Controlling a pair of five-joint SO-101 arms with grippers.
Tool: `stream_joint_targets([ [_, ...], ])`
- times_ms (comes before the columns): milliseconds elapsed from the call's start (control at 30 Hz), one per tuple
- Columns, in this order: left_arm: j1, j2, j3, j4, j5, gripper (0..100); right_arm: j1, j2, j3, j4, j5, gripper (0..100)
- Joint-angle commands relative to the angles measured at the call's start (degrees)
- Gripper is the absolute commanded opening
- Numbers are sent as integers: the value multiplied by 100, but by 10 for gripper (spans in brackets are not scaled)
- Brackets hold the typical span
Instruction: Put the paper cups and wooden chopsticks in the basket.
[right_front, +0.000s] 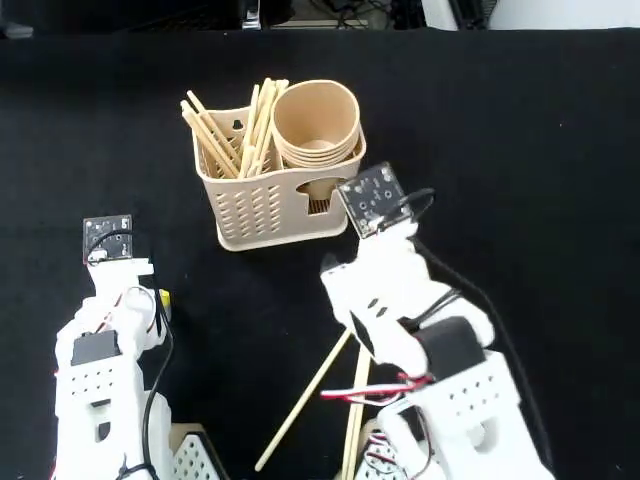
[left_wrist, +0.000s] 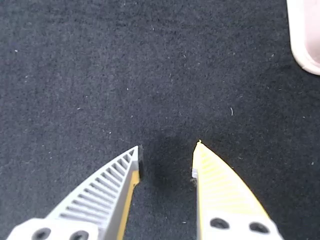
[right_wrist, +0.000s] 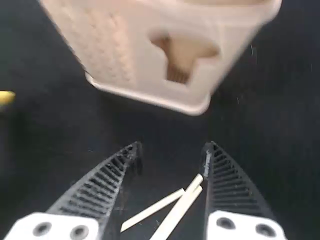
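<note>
Stacked tan paper cups (right_front: 316, 122), perforated beige basket (right_front: 262, 208)

Table (right_front: 560, 150) w/ black fabric cover, matte, pale lint specks (left_wrist: 231, 111) in weave, far edge straight across high view, beyond it dim strip w/ dark cables (right_front: 345, 8), white panel (right_front: 565, 12) at far corner, soft even light

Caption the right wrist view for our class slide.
Open right tool hovers over three loose wooden chopsticks before the beige perforated plastic basket.
</note>
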Motion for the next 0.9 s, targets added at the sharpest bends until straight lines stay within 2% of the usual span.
stream_joint_targets([
  [0,75,26,-13,-105,18,188,360,-40,936,-791,-79,208],
  [133,75,26,-13,-105,18,188,387,224,1622,-1407,-79,208],
  [333,75,26,-13,-105,18,188,387,954,1666,-1714,-79,186],
  [433,75,26,-13,-105,18,188,369,1508,1420,-1679,-79,149],
  [567,75,26,-13,-105,18,188,352,2202,1068,-1538,-62,161],
  [733,75,26,-13,-105,18,188,-44,2721,778,-958,-26,162],
  [867,75,26,-13,-105,18,188,-343,2949,716,-923,-26,162],
])
